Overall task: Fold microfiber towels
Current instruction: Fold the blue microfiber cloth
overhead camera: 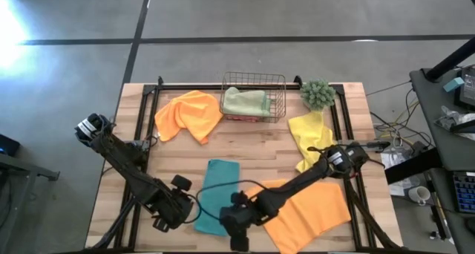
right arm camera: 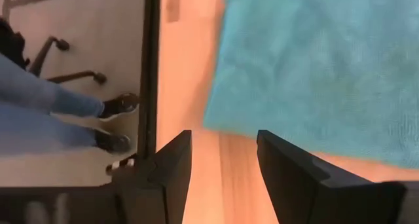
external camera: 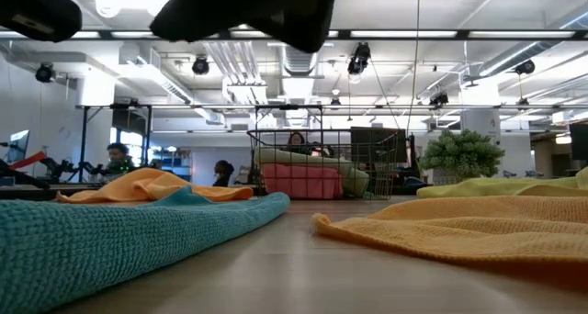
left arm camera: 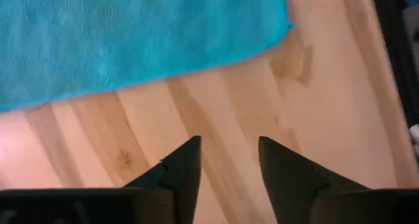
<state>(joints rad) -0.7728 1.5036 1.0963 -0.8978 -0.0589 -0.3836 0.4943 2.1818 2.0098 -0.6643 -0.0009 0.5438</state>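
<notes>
Both claws stood open and empty at the tabletop's front edge — the left gripper (left arm camera: 228, 160) and right gripper (right arm camera: 222, 155) beside the teal towel (overhead camera: 217, 196), apparently just let go. It lay flat, folded narrow — likely unfinished.

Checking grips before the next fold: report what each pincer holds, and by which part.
Nothing is held. The left pincer and right pincer both stand open over bare wood beside the teal towel, touching no cloth.

1 camera looks straight down on the whole bench (overhead camera: 245, 146). 1 sits at bench height, facing the far room. 2 wrist cameras hang close above the teal towel (left arm camera: 131, 34), which all 4 views share.
</notes>
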